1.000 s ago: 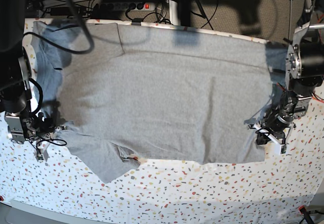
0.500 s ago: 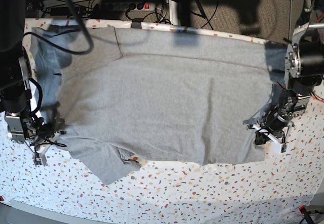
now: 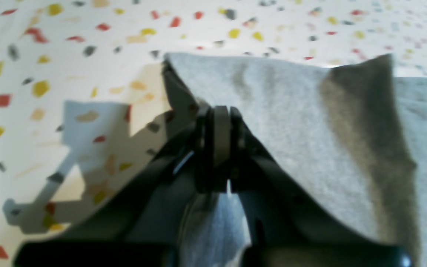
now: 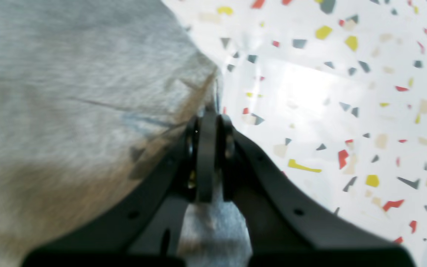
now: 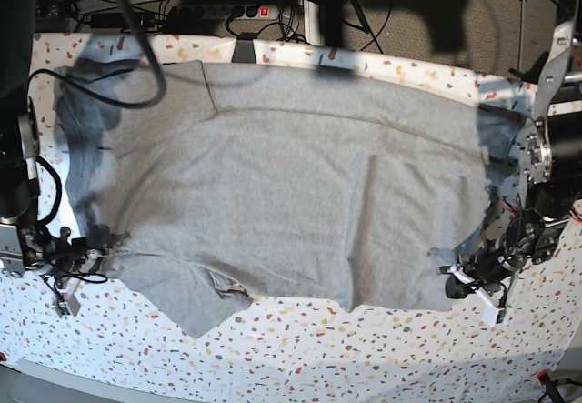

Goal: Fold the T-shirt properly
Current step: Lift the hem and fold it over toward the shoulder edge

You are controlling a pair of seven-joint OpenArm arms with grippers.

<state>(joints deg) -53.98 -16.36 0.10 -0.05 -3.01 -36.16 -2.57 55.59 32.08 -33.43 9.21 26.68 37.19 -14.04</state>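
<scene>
The heather-grey T-shirt [image 5: 282, 194] lies spread flat, plain side up, across the speckled table, one sleeve [image 5: 186, 298] pointing to the front. My left gripper [image 5: 452, 282] is shut on the shirt's hem corner at the right; in the left wrist view the jaws [image 3: 219, 122] pinch grey fabric [image 3: 291, 111]. My right gripper [image 5: 98, 250] is shut on the shirt's edge at the left; in the right wrist view it [image 4: 209, 122] clamps the cloth [image 4: 80, 104]. No lettering shows.
The white cloth with coloured flecks [image 5: 364, 357] covers the table. A power strip and cables [image 5: 218, 12] lie beyond the far edge. The arm bases stand at the left [image 5: 18, 176] and the right [image 5: 550, 157] sides.
Both grippers have pulled the shirt toward the front of the table. The far edge has slid forward, baring more speckled cloth at the back.
</scene>
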